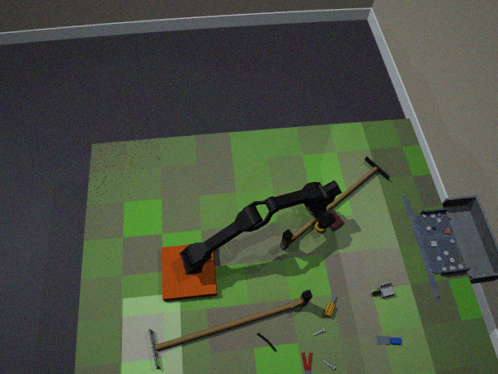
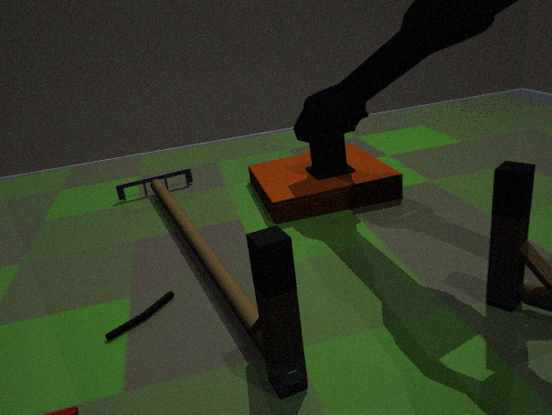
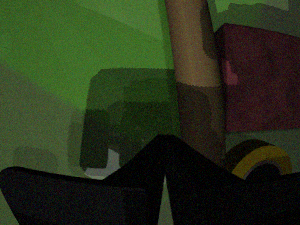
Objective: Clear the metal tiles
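The long scraper [image 1: 355, 188] [image 3: 195, 44] [image 2: 540, 271] has a wooden handle, a dark crossbar blade at its far end and a black upright grip block; it lies on the table. My gripper [image 1: 327, 223] [image 3: 165, 143] is shut and empty, above the table beside the handle's middle. A second long wooden-handled tool [image 1: 231, 324] [image 2: 207, 256], with an open frame head, lies at the front left. Several small pale metal tiles [image 1: 439, 259] and an orange one [image 1: 448, 231] lie on the steel plate [image 1: 443, 240]. The catch box [image 1: 487, 226] adjoins its right end.
A dark red block [image 1: 338, 220] [image 3: 260, 79] and a yellow ring [image 1: 319, 227] [image 3: 272, 153] sit close to the handle and fingers. A flat strip [image 1: 421, 247] runs along the plate's left side. A screwdriver [image 1: 330, 309], bolts, red pliers [image 1: 305, 363] and a blue-handled tool [image 1: 396, 341] lie nearer the front.
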`<state>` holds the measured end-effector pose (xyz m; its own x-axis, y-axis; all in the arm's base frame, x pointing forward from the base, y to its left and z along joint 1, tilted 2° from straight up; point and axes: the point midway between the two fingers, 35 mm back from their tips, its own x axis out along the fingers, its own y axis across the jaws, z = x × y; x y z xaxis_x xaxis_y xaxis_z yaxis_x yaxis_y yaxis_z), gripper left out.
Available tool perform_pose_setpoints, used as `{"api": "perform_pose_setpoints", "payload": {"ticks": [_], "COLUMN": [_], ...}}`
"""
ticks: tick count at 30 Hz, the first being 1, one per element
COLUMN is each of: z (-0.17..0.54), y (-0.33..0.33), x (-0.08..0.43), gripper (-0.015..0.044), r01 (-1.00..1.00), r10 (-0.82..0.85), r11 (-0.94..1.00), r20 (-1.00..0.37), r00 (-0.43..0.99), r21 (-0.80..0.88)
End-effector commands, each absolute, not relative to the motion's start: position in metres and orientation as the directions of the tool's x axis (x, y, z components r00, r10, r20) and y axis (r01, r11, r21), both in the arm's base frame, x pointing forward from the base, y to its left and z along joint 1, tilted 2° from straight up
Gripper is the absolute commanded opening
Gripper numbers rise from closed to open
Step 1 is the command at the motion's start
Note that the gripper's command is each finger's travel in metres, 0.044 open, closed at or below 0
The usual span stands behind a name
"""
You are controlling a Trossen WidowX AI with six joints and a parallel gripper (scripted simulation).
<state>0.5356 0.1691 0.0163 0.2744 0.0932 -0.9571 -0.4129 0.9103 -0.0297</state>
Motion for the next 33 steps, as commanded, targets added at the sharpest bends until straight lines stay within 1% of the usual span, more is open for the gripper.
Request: {"api": "perform_pose_setpoints", "payload": {"ticks": [1, 25, 33], "z": [0.017, 0.016, 0.027], "y": [0.158, 0.14, 0.148], "x": [0.542, 0.554, 0.55], "gripper": [0.0, 0.0, 0.0], "r01": [-0.404, -0.403, -0.412], "r10": [0.087, 0.087, 0.098], "r11": [0.914, 0.914, 0.911], "r20": [-0.954, -0.948, -0.947], "r00": [0.286, 0.306, 0.307], "r21": [-0.038, -0.046, -0.039]}}
